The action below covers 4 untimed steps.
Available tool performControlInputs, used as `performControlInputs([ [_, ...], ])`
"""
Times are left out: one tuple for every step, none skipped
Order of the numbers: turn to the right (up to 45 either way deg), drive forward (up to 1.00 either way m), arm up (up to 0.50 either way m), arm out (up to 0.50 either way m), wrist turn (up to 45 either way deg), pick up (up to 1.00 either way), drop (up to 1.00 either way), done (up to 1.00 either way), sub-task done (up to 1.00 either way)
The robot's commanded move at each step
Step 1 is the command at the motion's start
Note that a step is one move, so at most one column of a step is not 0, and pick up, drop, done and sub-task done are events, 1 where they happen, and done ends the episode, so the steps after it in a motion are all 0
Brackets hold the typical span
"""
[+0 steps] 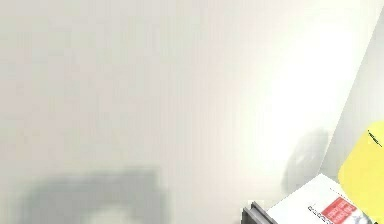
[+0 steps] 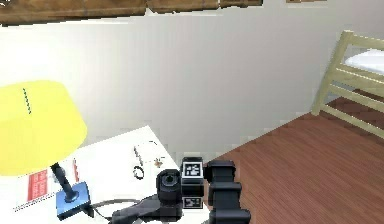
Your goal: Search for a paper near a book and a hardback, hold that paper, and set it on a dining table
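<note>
My gripper point(image 2: 135, 211) is by the table point(image 2: 120, 150), can't tell if it holds anything; red-printed sheet point(image 2: 38, 185) beyond the lamp point(image 2: 35, 120), so I'd ease around.

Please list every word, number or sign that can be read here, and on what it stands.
Red-and-white sheet on the table: print too small to read.
White squares on the arm: black marks, no letters.
No text can be read.

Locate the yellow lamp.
The yellow lamp stands at the arm side view's left on the white table, beside a red-and-white printed sheet; its shade also shows at the forward view's right edge.
</note>
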Motion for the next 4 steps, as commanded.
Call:
performControlInputs([
  [0.0,0.00,0.00,0.00,45.0,0.00,0.00,0.00,0.00],
  [0.0,0.00,0.00,0.00,21.0,0.00,0.00,0.00,0.00],
  [0.0,0.00,-0.30,0.00,0.0,0.00,0.00,0.00,0.00],
  [0.0,0.00,0.00,0.00,0.0,1.00,0.00,0.00,0.00],
])
